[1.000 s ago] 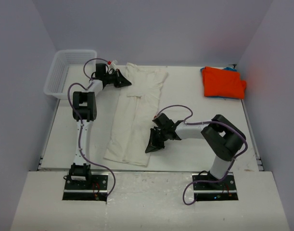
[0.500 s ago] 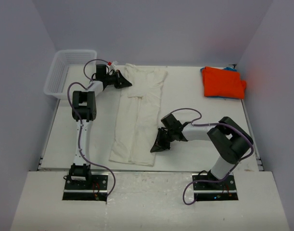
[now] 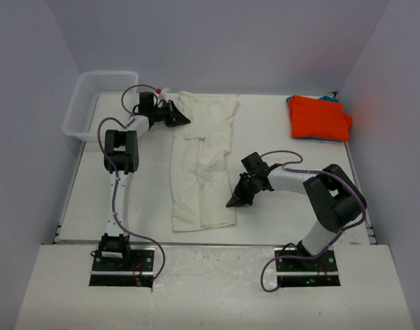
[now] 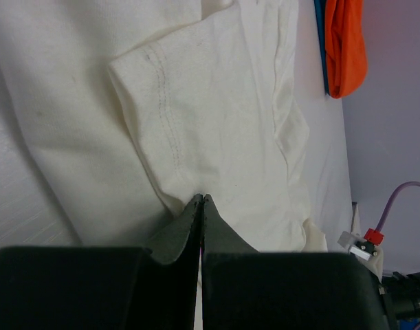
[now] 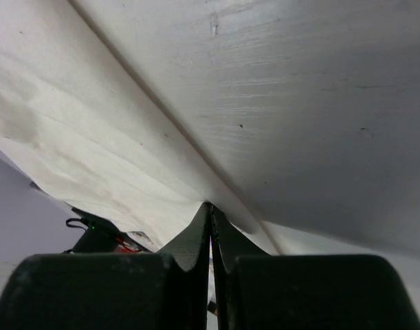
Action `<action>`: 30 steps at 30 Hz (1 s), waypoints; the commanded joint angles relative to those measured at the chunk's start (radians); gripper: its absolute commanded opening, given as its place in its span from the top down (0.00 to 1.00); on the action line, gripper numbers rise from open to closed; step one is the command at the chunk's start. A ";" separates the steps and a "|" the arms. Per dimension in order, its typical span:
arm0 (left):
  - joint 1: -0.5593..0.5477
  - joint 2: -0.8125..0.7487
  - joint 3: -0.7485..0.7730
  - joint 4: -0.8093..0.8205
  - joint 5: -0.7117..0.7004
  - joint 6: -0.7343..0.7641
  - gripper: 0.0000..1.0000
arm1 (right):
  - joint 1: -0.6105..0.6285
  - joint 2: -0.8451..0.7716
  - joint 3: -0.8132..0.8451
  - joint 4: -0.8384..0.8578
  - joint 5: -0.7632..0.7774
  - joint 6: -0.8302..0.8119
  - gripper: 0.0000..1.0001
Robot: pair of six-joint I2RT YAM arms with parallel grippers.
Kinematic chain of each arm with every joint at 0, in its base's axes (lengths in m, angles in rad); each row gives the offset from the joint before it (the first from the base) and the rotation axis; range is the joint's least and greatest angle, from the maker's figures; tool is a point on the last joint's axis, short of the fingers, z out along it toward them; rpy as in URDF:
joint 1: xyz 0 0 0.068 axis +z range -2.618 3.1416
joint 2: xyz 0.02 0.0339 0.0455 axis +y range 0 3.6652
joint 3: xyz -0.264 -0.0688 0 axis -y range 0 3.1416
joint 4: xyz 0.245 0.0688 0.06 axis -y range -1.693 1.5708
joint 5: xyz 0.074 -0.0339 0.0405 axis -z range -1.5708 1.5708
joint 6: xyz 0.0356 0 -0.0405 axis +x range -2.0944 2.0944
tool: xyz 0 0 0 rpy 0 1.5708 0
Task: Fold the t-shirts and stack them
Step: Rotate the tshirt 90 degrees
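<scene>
A cream t-shirt (image 3: pixel 201 172) lies folded into a long strip down the middle of the table. My left gripper (image 3: pixel 186 121) is shut on its upper left edge; in the left wrist view the closed tips (image 4: pixel 201 200) pinch the cream t-shirt (image 4: pixel 216 117) below a sleeve hem. My right gripper (image 3: pixel 231 203) is shut on the strip's lower right edge, and the right wrist view shows its tips (image 5: pixel 210 206) closed on the cream cloth (image 5: pixel 93 144). An orange t-shirt (image 3: pixel 318 117) lies folded at the back right on a blue one (image 3: pixel 329 98), seen only as an edge.
A white mesh basket (image 3: pixel 100 103) stands at the back left corner beside the left arm. The table's near edge (image 3: pixel 216 242) runs just below the shirt's bottom hem. Bare table (image 3: pixel 285 155) lies between the cream strip and the orange stack.
My right gripper has moved to the right, dragging the cream shirt's lower end with it, so the strip now hangs straighter and has creased in the middle. The left gripper edged slightly right.
</scene>
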State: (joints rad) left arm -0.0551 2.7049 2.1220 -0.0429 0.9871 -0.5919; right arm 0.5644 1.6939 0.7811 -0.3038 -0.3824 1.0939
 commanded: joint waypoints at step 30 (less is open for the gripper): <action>-0.077 -0.022 -0.056 -0.032 -0.047 0.024 1.00 | 0.316 -0.195 -0.275 -0.113 0.387 0.206 1.00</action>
State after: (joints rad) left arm -0.1036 2.7026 2.1090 -0.0349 0.9909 -0.5919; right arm 0.8486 1.4643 0.5568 -0.1600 -0.1844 1.3502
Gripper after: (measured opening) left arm 0.002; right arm 0.003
